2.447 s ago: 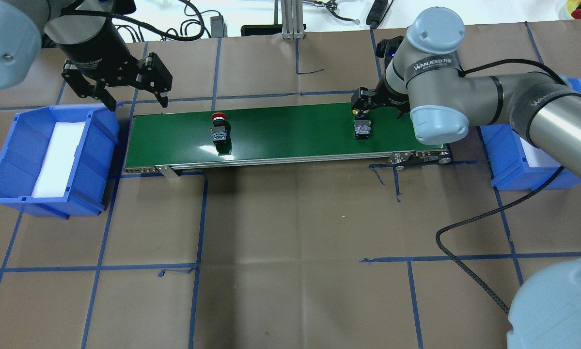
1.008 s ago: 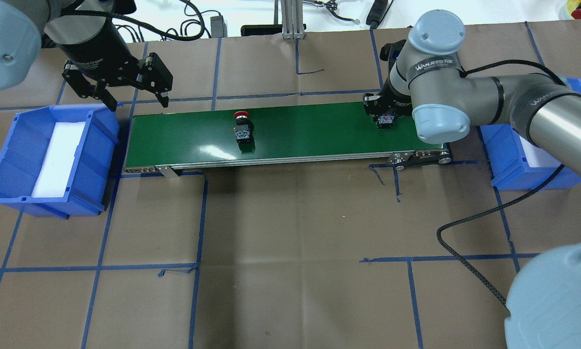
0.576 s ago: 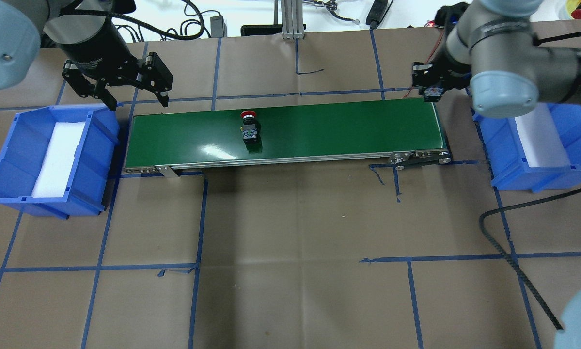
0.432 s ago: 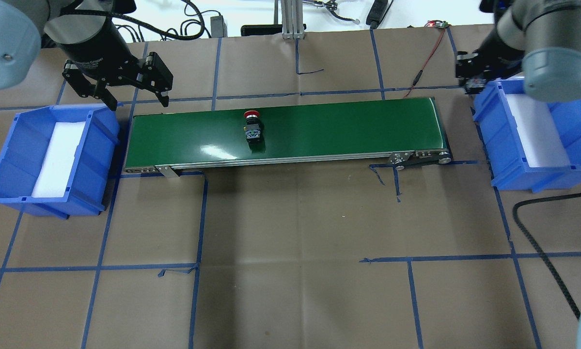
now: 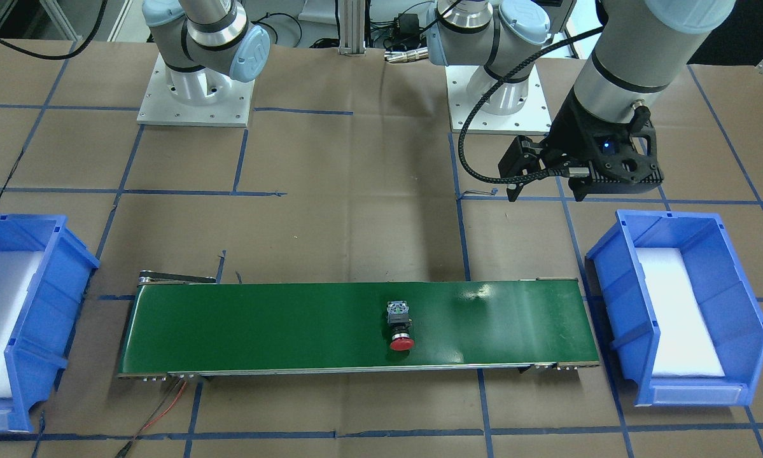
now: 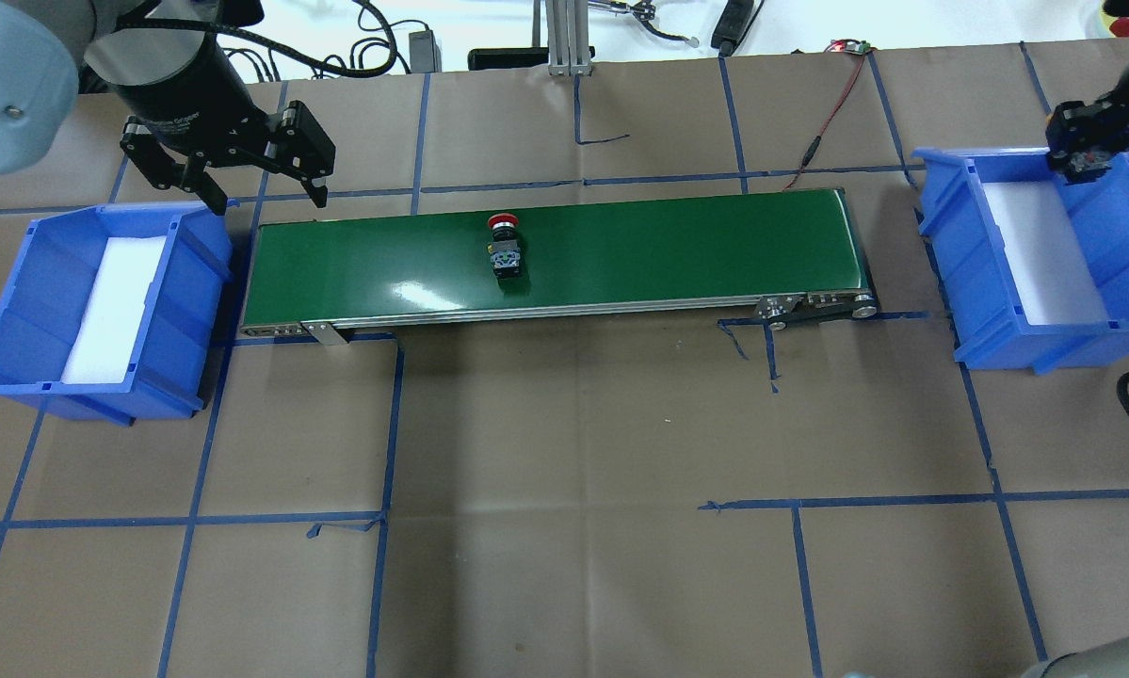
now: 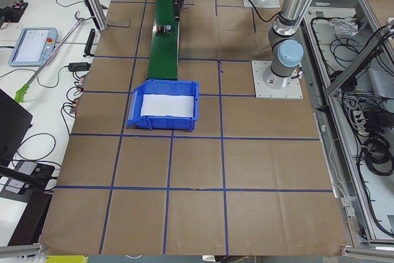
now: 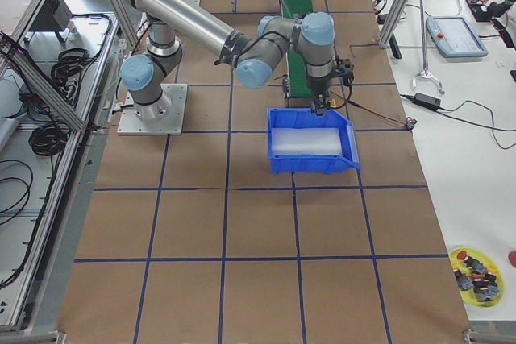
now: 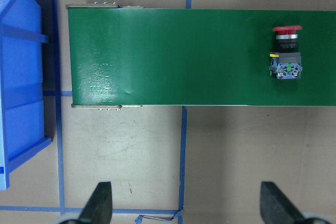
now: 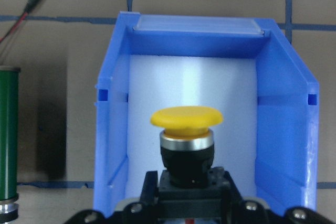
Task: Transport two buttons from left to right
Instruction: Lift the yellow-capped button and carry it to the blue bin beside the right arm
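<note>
Right gripper point(image 6: 1082, 158) clenched on yellow-capped push button point(image 10: 186, 129), black body, past right end of long green belt point(image 6: 668, 245), over blue plastic bin point(image 6: 945, 235). White pad point(image 10: 184, 80) straight ahead of jaws. Red-capped push button point(image 6: 505, 247) lies mid-belt, cap away from robot. Left gripper point(image 6: 268, 200) spread wide, empty, by belt's left end. Only right wrist view shows yellow cap.

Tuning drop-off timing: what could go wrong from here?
1. The right gripper holds the yellow button above the right bin; dropped from there it might bounce off the foam.
2. The red button lies on the belt; if it runs, the button could reach the end before that gripper returns.
</note>
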Available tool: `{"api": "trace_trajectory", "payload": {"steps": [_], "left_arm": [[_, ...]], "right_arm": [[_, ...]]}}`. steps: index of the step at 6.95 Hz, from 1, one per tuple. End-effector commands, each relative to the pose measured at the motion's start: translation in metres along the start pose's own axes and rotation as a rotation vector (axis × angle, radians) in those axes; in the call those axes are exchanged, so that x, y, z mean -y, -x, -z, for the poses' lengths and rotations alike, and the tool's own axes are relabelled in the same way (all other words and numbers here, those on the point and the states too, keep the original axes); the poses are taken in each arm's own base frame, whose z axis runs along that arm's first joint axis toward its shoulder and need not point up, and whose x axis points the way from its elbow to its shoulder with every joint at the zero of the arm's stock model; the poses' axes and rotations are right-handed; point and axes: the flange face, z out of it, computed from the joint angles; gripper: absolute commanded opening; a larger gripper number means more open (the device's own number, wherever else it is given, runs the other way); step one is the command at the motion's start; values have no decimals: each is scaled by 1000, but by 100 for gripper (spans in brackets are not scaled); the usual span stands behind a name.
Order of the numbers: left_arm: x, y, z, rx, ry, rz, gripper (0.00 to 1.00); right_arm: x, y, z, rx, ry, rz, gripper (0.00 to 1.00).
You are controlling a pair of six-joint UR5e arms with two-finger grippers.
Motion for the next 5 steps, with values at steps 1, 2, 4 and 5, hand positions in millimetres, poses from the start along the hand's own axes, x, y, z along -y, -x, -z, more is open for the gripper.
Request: {"api": "trace_trajectory", "payload": {"steps": [1, 2, 4, 5], "left_arm": [[0, 0, 1, 0, -1, 0, 99], [0, -1, 1, 0, -1, -1, 99], [0, -1, 1, 0, -1, -1, 99], [0, -1, 1, 0, -1, -1, 99]], "right_arm": [[-30, -17, -54, 29, -27, -2, 5], [-41, -12, -77, 26, -35, -2, 5], [-59, -18, -106, 46, 1, -26, 5], [-66, -17, -119, 55, 19, -28, 5]]}}
